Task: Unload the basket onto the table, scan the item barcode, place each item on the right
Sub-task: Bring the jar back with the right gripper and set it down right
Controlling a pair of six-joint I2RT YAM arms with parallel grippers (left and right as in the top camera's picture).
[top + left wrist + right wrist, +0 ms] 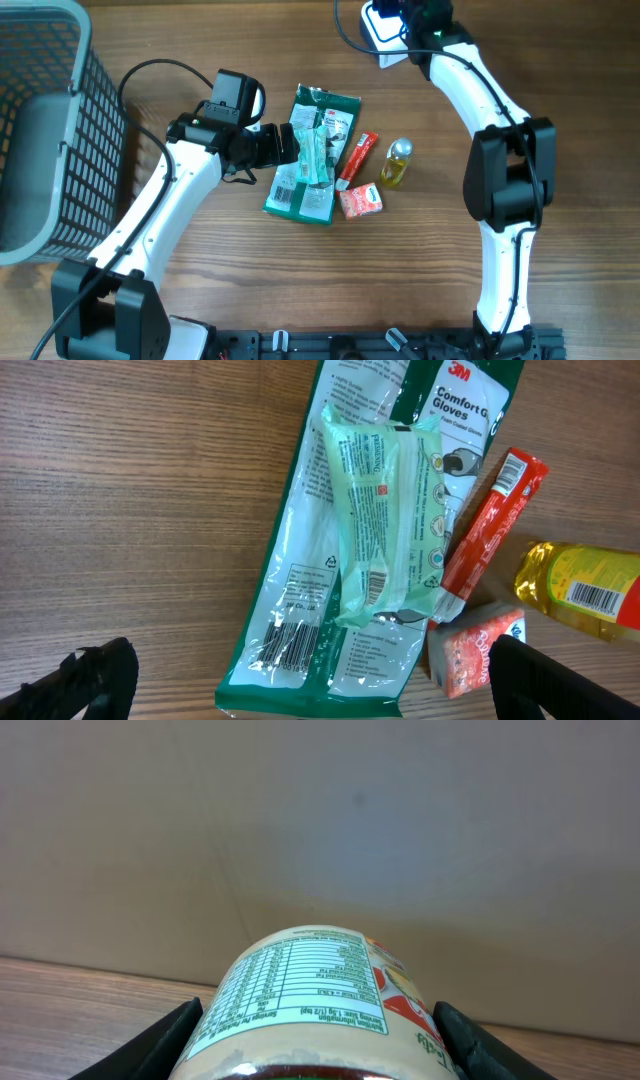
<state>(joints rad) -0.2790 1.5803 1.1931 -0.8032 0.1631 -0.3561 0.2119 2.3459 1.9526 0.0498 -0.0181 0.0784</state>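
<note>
My right gripper [315, 1045] is shut on a beige jar [310, 1000]. The jar's nutrition table faces the wrist camera and no barcode shows on it. In the overhead view the right gripper [415, 18] is at the table's far edge, beside a white device [380, 27] with a blue rim. My left gripper [315, 690] is open, low over a pile of goods, with its fingers [90, 680] above the left edge of a green gloves pack [300, 610]. That pack's barcode [293, 640] faces up.
A pale green wipes pack [385, 510] lies on the gloves pack. Beside them are a red tube [490, 525], a yellow bottle [585, 585] and an orange tissue pack [475, 650]. A grey plastic basket [40, 130] stands at the left edge.
</note>
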